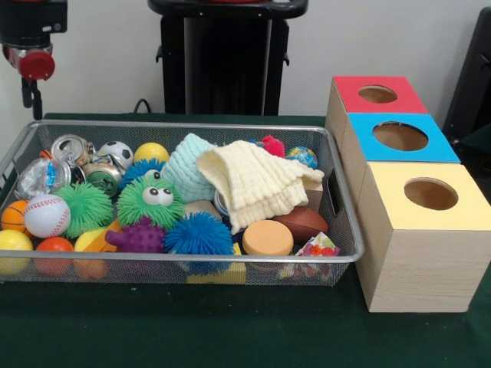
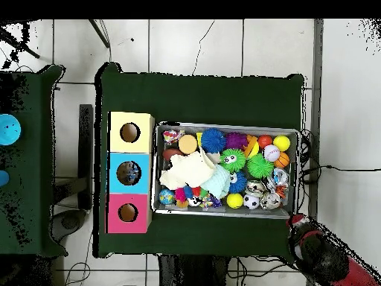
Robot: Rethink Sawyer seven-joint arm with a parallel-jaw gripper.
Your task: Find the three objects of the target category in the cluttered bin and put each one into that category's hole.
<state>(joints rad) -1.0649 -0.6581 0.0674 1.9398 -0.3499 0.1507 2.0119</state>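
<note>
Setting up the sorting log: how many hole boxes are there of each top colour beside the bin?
Red-topped box: 1
Blue-topped box: 1
Yellow-topped box: 1
Total: 3

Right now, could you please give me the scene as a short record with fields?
bin: wire mesh bin, full of toys
on top: cream cloth over a mint knitted cloth
balls: baseball, soccer ball, yellow ball
spiky toys: green one with eyes, blue one
boxes: red box, blue box, yellow box, each with one hole
end effector: outside the bin, holding nothing
</note>
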